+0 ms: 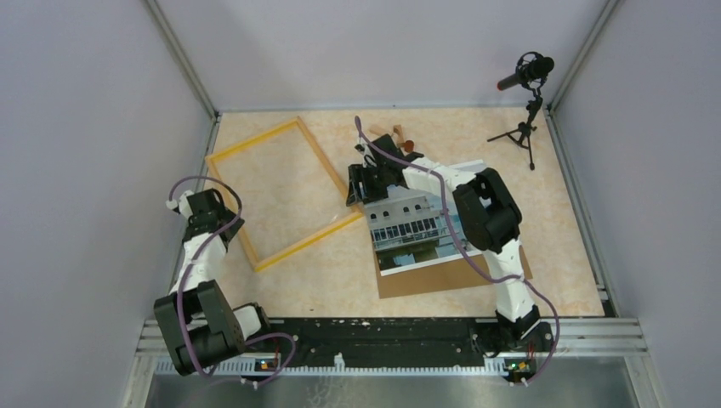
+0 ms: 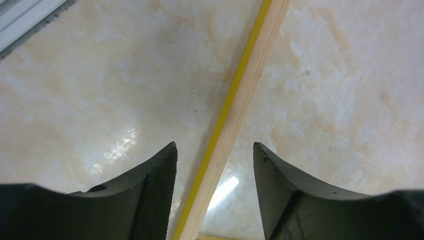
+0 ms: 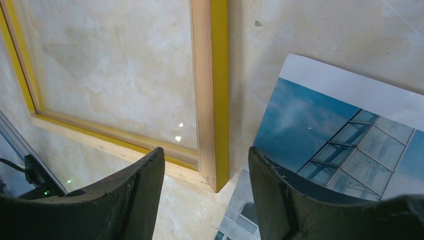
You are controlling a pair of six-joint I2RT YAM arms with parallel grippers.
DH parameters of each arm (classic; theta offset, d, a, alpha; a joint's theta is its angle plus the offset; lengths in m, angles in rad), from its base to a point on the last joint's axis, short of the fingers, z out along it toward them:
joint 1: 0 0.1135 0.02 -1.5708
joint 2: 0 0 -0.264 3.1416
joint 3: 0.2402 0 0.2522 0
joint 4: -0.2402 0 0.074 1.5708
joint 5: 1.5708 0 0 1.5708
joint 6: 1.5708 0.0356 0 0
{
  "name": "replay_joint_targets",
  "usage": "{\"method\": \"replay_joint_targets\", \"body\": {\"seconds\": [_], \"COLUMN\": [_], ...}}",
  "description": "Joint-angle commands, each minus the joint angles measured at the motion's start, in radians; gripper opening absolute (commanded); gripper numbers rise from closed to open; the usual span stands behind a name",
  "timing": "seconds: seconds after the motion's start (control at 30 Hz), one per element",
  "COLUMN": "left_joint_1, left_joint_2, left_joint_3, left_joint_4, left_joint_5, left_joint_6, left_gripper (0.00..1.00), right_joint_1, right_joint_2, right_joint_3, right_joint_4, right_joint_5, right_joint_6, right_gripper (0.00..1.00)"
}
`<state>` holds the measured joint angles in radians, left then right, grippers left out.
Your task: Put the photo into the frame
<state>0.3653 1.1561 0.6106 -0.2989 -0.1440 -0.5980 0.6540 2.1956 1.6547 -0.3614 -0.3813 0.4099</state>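
Scene from above: a thin yellow-orange wooden rectangular frame (image 1: 308, 242) lies flat and skewed on the beige marbled tabletop (image 1: 340, 272), left of centre. A white-bordered print of a white building against blue sky, the photo (image 1: 408, 229), rests outside the frame to its right, on a plain brown backing board (image 1: 442, 276). The left gripper (image 1: 228, 224) sits at the frame's left rail and the right gripper (image 1: 359, 194) at the frame's right corner, beside the photo. A black microphone on a tripod (image 1: 527, 76) stands at the far right. Left wrist view: the dark fingers (image 2: 155, 185) of the left gripper (image 2: 214, 147) stand apart, straddling the frame's rail (image 2: 250, 65) with a gap on each side. Right wrist view: the right gripper (image 3: 205, 152) is spread, clasping nothing, above the frame's corner (image 3: 210, 75) and the photo's corner (image 3: 310, 125).
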Motion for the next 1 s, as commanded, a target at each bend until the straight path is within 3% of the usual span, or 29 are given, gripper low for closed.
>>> {"method": "replay_joint_targets", "body": {"seconds": [0.0,0.53,0.7,0.97], "left_joint_1": [0.004,0.006,0.006,0.007], "left_joint_2": [0.024,0.154,0.171,0.192], "left_joint_3": [0.031,0.051,0.057,0.089], "left_joint_4": [0.103,0.094,0.092,0.051], "left_joint_5": [-0.005,0.023,0.03,0.054], "left_joint_6": [0.067,0.125,0.141,0.171], "left_gripper": [0.59,0.56,0.46,0.2], "right_joint_1": [-0.003,-0.044,-0.049,-0.049], "right_joint_2": [-0.084,-0.107,-0.105,-0.118], "right_joint_3": [-0.039,-0.1,-0.109,-0.117], "right_joint_4": [0.051,0.103,0.111,0.114], "right_joint_5": [-0.014,-0.06,-0.069,-0.054], "right_joint_6": [-0.017,0.004,0.007,0.012], "right_gripper": [0.61,0.61,0.61,0.63]}}
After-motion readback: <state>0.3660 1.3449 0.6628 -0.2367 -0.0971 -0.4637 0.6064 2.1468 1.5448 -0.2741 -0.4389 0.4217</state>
